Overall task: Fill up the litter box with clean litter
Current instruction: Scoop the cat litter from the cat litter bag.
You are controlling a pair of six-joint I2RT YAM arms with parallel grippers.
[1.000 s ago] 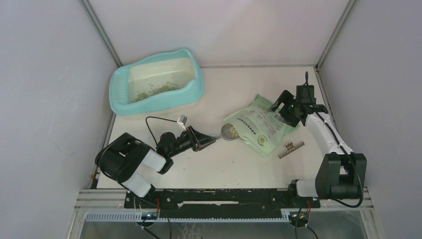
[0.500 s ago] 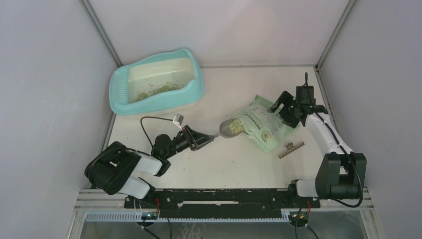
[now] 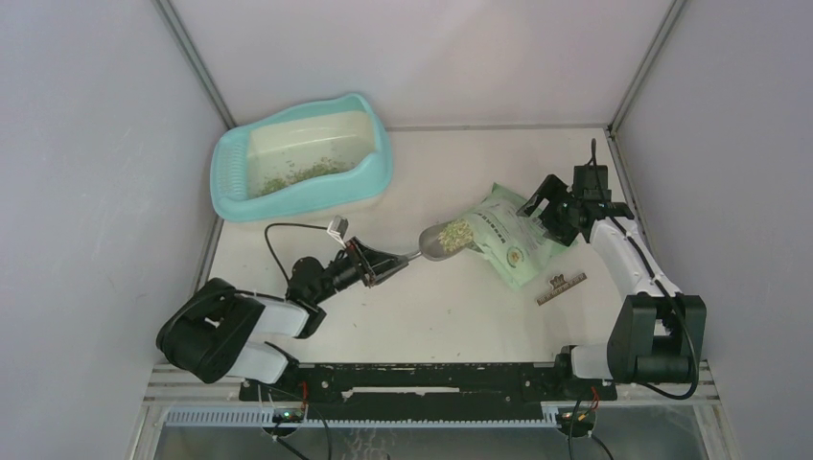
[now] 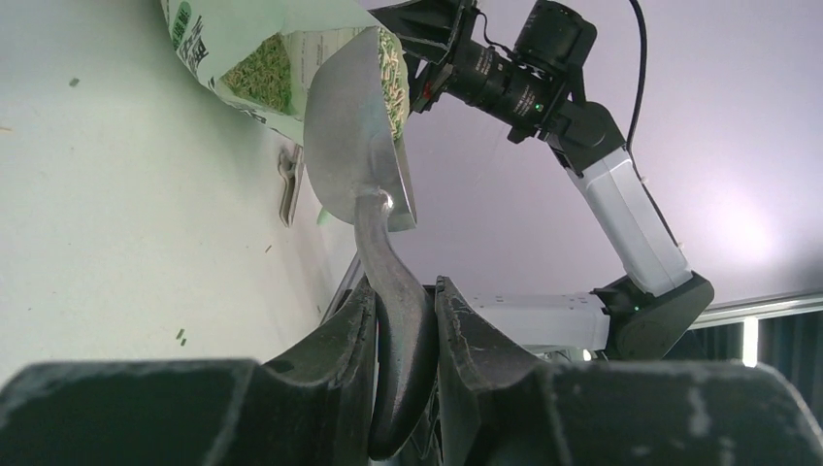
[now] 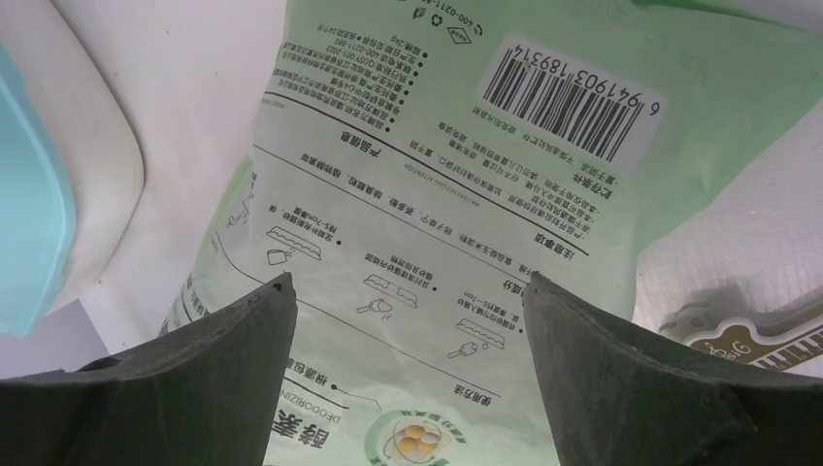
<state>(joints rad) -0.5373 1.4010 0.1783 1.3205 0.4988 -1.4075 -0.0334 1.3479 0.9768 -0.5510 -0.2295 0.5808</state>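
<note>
The turquoise litter box [image 3: 230, 203] stands at the back left, with a thin patch of litter [image 3: 302, 174] on its cream floor. My left gripper [image 3: 380, 264] is shut on the handle [image 4: 393, 277] of a grey metal scoop [image 3: 441, 240]. The scoop bowl [image 4: 345, 146] is tipped and holds litter [image 4: 391, 68], just at the open mouth of the green bag [image 3: 508, 240]. More litter [image 4: 257, 73] shows inside the bag. My right gripper [image 3: 543, 207] is open, its fingers spread over the bag's printed face [image 5: 437, 194].
A brown bag clip [image 3: 561, 287] lies on the table right of the bag; it also shows in the right wrist view [image 5: 757, 340]. A few stray granules [image 4: 181, 335] lie on the table. Grey walls close in on the left, back and right.
The scoop has lifted and moved slightly back from the bag mouth and now carries litter. My left arm has risen a little. The bag's open end has shifted a little to the right.
</note>
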